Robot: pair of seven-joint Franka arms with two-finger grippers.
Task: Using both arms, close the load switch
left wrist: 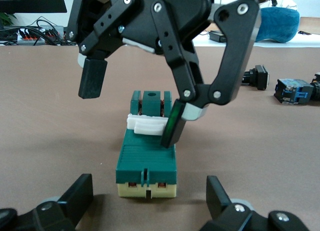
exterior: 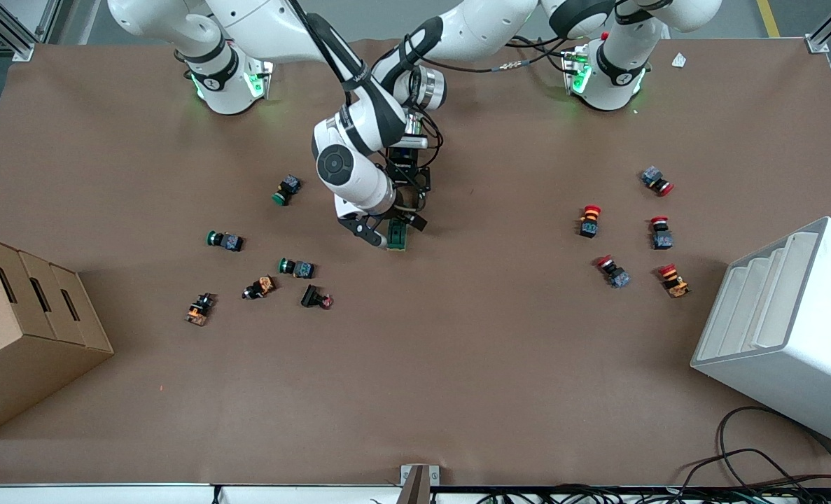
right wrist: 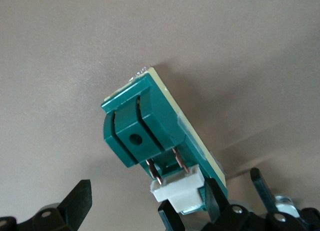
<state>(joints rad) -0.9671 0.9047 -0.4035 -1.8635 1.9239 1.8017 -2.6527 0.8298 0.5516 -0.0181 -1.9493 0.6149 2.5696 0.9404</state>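
bright, even overhead light; soft shadows under the arms (exterior: pixel 359 161) and boxes; wrist views slightly soft.

High front camera; wrist cameras close on load switch (left wrist: pixel 146 161)

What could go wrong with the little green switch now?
The right end effector touches the white lever with just one finger, near the lever's end, so it might slip off. The left end effector sits open around the load switch without gripping it, so a push could slide or tip the switch instead.
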